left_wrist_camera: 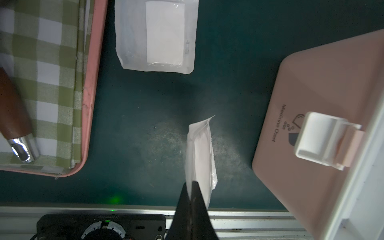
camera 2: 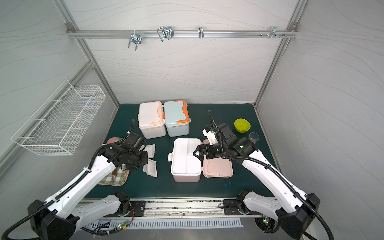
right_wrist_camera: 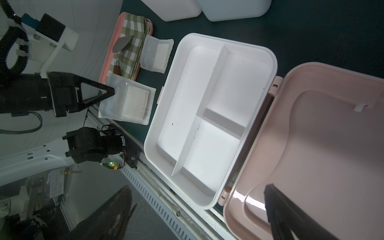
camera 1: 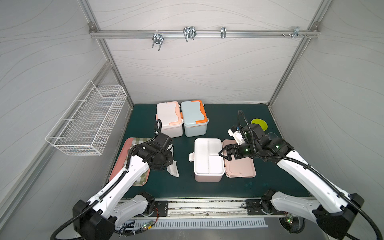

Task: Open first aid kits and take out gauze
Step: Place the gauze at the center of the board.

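Near edge of the bench (camera 1: 182, 187), left of centre: left gripper (left_wrist_camera: 191, 187), fingers pressed together, pinching one edge of a gauze pouch (left_wrist_camera: 200, 153). The pouch hangs just beside the pink kit (left_wrist_camera: 311, 104); whether it touches the bench is unclear. The kit's front wall reads "Medicine Chest" (left_wrist_camera: 278, 122) with a small logo next to the white clasp (left_wrist_camera: 324, 139).

The pink kit sits mid-bench toward the near edge, open, with its white three-compartment insert (right_wrist_camera: 207, 104) showing and its lid (camera 1: 241, 168) flopped flat to the right.

Right gripper (camera 1: 221, 154) is over the hinge line, fingers spread, holding nothing.

A second gauze pouch (left_wrist_camera: 155, 35) lies flat on the bench beside the pink tray (left_wrist_camera: 91, 83) at the left edge; its small print is too blurred to read. The tray carries a green-white checked cloth (left_wrist_camera: 45, 62) and a wooden-handled tool (left_wrist_camera: 14, 116).

Right edge: green bowl (camera 2: 242, 124), clear cup (camera 2: 254, 137).

Far edge: white-peach kit (camera 1: 168, 116) and blue-orange kit (camera 1: 194, 116), touching, lids shut.
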`<state>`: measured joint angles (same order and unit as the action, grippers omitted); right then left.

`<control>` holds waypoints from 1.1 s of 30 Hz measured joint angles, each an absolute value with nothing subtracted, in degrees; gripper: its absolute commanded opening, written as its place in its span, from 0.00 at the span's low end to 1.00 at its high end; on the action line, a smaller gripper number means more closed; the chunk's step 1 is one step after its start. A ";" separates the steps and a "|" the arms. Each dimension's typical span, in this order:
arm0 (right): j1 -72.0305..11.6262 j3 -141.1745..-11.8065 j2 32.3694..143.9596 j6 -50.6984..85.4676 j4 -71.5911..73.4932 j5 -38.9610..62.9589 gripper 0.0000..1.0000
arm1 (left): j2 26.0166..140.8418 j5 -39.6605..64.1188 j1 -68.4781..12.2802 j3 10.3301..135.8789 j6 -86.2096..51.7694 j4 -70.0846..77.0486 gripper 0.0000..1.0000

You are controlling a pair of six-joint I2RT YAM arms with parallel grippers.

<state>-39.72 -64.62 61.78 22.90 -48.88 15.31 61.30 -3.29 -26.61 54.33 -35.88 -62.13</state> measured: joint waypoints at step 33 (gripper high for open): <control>-39.75 -64.62 62.30 20.56 -48.95 16.14 0.99 | 80.64 -15.66 -26.52 55.29 -35.70 -64.51 0.00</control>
<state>-39.75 -64.62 62.30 20.56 -48.95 16.14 80.64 -15.66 -26.52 55.29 -35.70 -64.51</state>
